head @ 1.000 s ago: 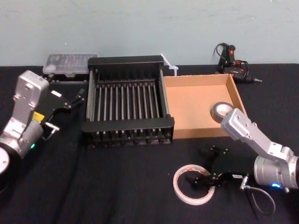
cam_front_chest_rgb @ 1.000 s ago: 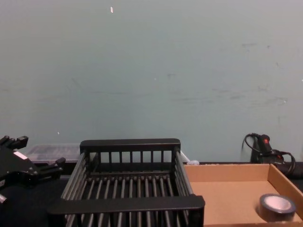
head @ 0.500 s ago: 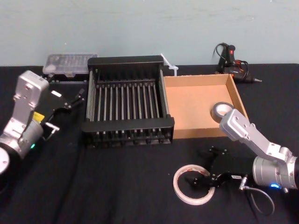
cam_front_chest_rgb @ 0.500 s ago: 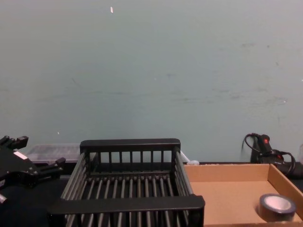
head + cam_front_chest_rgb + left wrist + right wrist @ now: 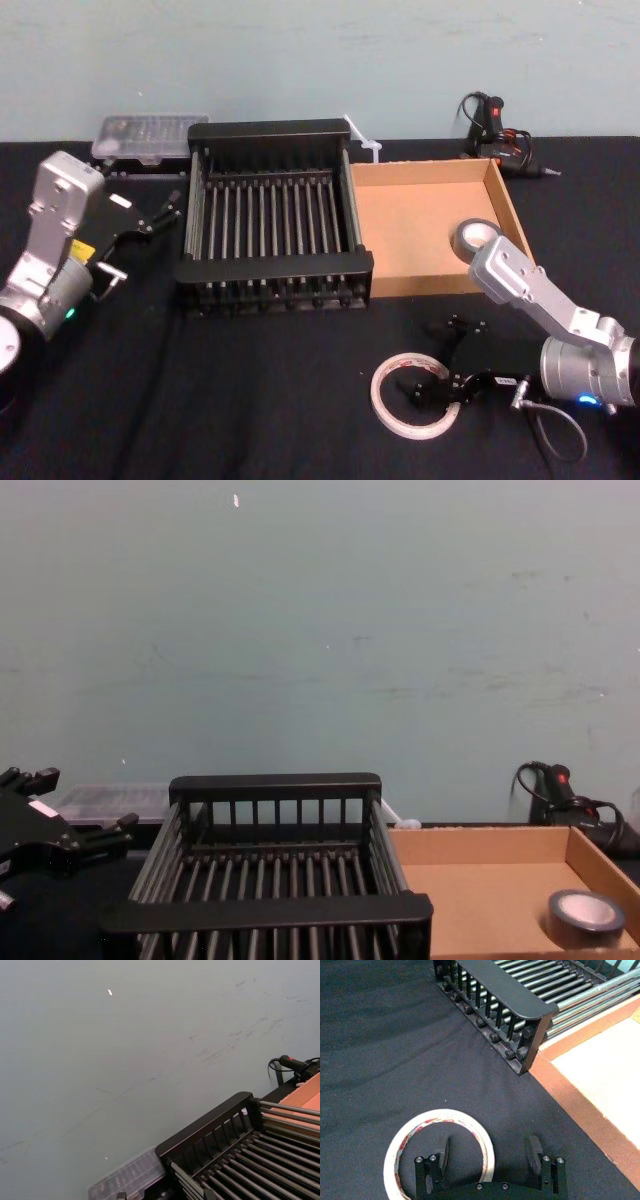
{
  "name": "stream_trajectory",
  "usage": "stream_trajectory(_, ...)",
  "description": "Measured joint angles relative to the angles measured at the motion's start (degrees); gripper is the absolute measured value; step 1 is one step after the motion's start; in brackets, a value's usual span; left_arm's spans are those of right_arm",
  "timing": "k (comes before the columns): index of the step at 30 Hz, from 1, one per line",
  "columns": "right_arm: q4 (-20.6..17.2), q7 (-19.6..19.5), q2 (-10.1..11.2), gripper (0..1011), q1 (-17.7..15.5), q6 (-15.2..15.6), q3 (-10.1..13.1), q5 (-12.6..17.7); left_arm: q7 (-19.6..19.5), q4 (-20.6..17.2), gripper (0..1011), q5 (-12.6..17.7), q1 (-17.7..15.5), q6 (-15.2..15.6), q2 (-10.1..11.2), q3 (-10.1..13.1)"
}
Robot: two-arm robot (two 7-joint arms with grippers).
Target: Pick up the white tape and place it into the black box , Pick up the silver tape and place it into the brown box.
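Observation:
The white tape (image 5: 382,402) lies flat on the black cloth in front of the brown box (image 5: 415,286). My right gripper (image 5: 428,386) is low over the tape and open. In the right wrist view one finger (image 5: 442,1152) stands inside the white tape (image 5: 440,1113) and the other finger (image 5: 535,1152) outside, so the right gripper (image 5: 488,1152) straddles the ring's wall. The silver tape (image 5: 478,238) rests inside the brown box at its right side, as the silver tape (image 5: 585,915) also does from the chest. The black box (image 5: 272,275) stands left of the brown box. My left gripper (image 5: 165,208) is parked left of the black box.
A clear plastic case (image 5: 150,135) sits behind the black box at the far left. A black corded tool (image 5: 495,125) lies behind the brown box. A grey cable loop (image 5: 555,430) hangs by my right wrist. Bare cloth stretches in front of the black box.
My right arm has stayed still over the white tape. The tape, both boxes and the left arm have not moved.

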Motion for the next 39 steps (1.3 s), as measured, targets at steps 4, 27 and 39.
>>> stream_trajectory(4, 0.0, 0.0, 0.0, 1002, 0.0, 0.0, 0.0, 0.0, 0.0, 0.0, 1001, 0.0, 0.0, 0.0, 0.0, 0.0)
stream_trajectory(27, -0.1, -0.1, 0.1, 944, -0.1, -0.1, 0.1, 0.0, 0.0, 0.0, 1001, 0.0, 0.0, 0.0, 0.0, 0.0)
stream_trajectory(39, -0.1, -0.1, 0.1, 620, -0.1, -0.1, 0.1, 0.1, 0.0, 0.0, 1001, 0.0, 0.0, 0.0, 0.0, 0.0)
